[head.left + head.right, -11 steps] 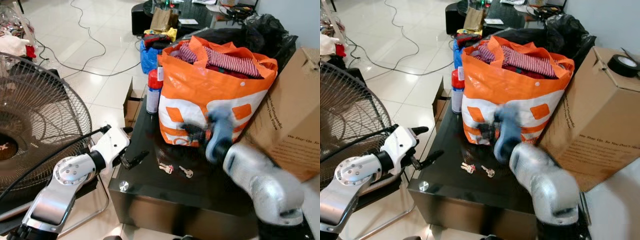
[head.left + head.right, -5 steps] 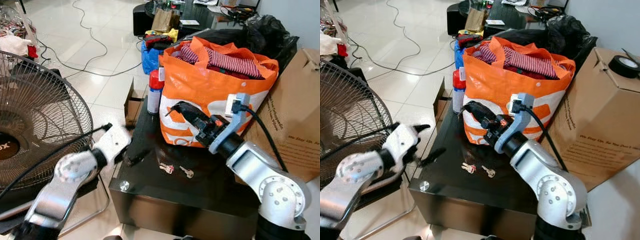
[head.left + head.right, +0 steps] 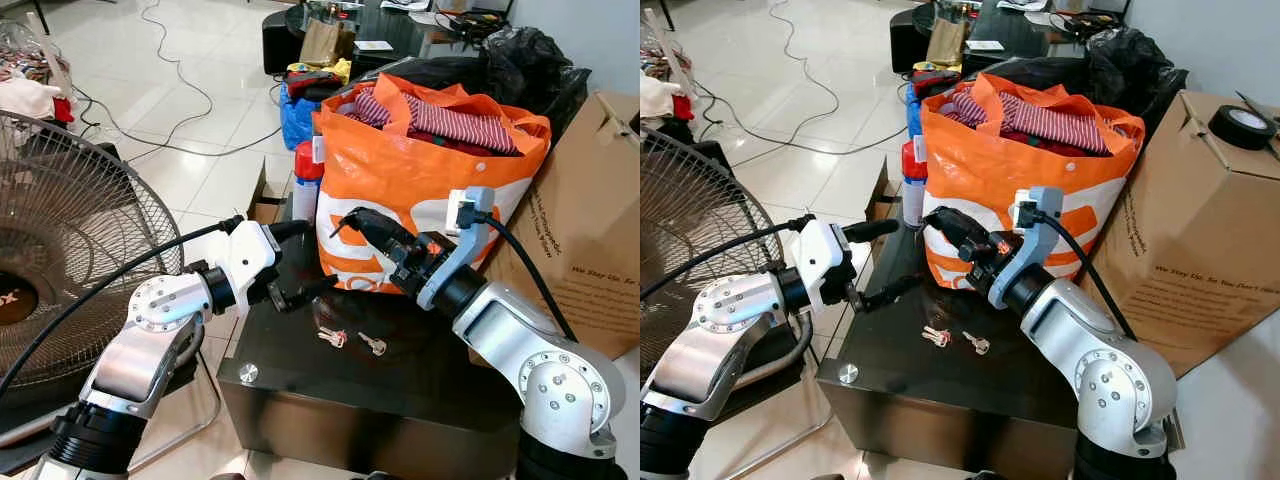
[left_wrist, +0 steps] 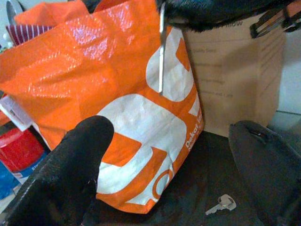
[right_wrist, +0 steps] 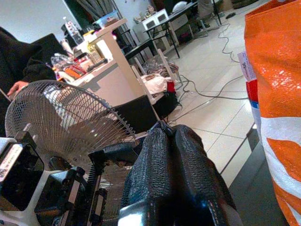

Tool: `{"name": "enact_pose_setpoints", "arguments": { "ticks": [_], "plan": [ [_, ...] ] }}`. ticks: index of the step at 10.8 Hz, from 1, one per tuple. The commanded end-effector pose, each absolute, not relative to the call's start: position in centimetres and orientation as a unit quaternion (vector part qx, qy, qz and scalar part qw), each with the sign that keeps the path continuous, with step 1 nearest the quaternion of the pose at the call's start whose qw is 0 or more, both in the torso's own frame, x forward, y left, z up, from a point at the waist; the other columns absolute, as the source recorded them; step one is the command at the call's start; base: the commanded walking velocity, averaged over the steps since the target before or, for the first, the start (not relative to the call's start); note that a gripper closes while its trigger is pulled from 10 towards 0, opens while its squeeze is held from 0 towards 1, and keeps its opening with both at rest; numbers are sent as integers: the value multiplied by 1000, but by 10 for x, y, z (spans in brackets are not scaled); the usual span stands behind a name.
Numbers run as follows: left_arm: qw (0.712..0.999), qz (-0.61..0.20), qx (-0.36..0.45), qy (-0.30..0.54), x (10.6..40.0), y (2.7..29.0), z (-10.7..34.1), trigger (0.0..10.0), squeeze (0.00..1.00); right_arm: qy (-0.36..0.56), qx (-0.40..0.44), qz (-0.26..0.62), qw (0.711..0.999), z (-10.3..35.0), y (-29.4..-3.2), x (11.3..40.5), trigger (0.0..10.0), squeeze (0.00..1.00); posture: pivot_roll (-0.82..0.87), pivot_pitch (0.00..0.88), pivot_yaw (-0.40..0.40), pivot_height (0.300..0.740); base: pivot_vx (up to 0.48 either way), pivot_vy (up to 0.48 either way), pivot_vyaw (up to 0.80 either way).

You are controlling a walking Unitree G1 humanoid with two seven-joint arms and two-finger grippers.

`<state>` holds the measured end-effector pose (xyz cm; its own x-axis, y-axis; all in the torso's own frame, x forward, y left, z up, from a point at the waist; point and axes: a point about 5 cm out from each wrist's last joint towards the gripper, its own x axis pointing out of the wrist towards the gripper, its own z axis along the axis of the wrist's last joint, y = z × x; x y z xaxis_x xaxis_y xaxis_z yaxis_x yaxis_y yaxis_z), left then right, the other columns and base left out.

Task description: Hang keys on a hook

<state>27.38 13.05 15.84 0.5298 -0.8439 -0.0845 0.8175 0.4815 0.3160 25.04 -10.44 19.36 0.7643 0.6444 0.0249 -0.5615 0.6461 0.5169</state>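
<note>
Two small keys (image 3: 332, 337) (image 3: 372, 345) lie apart on the black glass table (image 3: 300, 395), in front of the orange bag. My left gripper (image 3: 322, 253) is open, hovering above the table's left part, just left of the keys; one key (image 4: 222, 205) shows below its spread fingers (image 4: 70, 174) in the left wrist view. My right gripper (image 3: 352, 217) reaches across the front of the bag and is shut on a thin metal hook (image 4: 161, 56) that hangs down from its tips. Its fingers (image 5: 174, 165) are pressed together.
An orange bag (image 3: 420, 190) full of clothes stands at the back of the table, a red-capped spray can (image 3: 306, 185) beside it. A cardboard box (image 3: 1200, 220) with a tape roll (image 3: 1246, 127) is on the right. A large fan (image 3: 70, 230) stands left; cables (image 3: 170, 70) cross the floor. A person (image 5: 21, 56) sits beyond the fan.
My left gripper rose from the table's left edge and moved in toward the bag. The right arm swung in a second ago and has since held still.
</note>
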Motion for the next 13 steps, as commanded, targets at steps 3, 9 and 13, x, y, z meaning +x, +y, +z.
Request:
{"name": "enact_pose_setpoints", "arguments": {
  "ticks": [3, 9, 13],
  "plan": [
    [828, -539, 141, -63, 267, 128, 172, 10000, 78, 77, 249, 337, 905, 198, -106, 249, 0, 0, -20, 0, -43, 740, 0, 0, 0],
    [831, -522, 179, -70, 291, 134, 170, 0, 0, 80, 246, 355, 898, 198, -103, 250, 0, 0, -12, 0, -64, 740, 0, 0, 0],
    [812, -542, 197, -87, 304, 124, 169, 0, 0, 81, 243, 364, 895, 201, -103, 250, 0, 0, -18, 0, -71, 740, 0, 0, 0]
  ]
}}
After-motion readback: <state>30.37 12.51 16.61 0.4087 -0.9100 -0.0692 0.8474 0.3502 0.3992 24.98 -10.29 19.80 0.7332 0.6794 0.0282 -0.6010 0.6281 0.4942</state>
